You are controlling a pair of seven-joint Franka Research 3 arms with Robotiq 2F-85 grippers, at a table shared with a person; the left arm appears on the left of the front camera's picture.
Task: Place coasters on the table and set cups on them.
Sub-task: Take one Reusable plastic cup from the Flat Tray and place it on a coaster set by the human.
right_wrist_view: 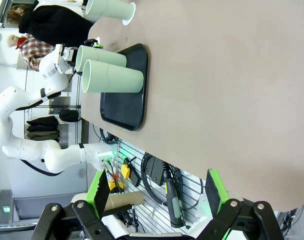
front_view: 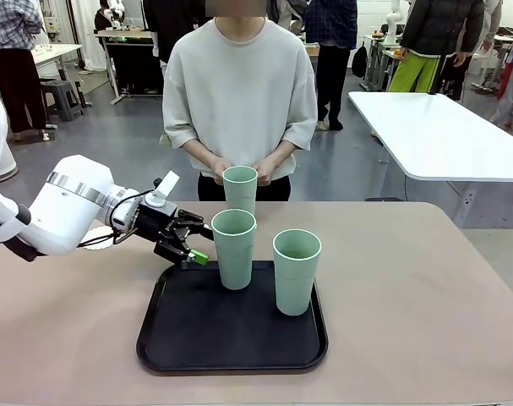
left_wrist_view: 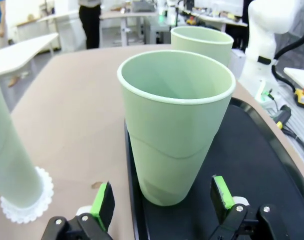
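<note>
Three pale green cups are in sight. One cup [front_view: 240, 186] [left_wrist_view: 9, 160] stands on the beige table [front_view: 408, 288] near the person, on a white scalloped coaster [left_wrist_view: 41, 192] [right_wrist_view: 130, 12]. The other two stand on the black tray [front_view: 231, 338]: a middle cup [front_view: 234, 247] [left_wrist_view: 177, 130] at its back middle and a right cup [front_view: 296, 272] [left_wrist_view: 204, 42]. My left gripper [front_view: 199, 244] [left_wrist_view: 162, 200] is open just left of the middle cup, its green pads [left_wrist_view: 102, 202] on either side of the cup's base without touching. My right gripper [right_wrist_view: 157, 197] is open and empty, off the table's edge.
A person stands at the far edge with both hands [front_view: 239, 169] held together behind the far cup. A white table [front_view: 442, 127] stands at the back right. Bare tabletop lies to the right of the tray. Cables and the right arm's base [left_wrist_view: 272, 30] are beside the table.
</note>
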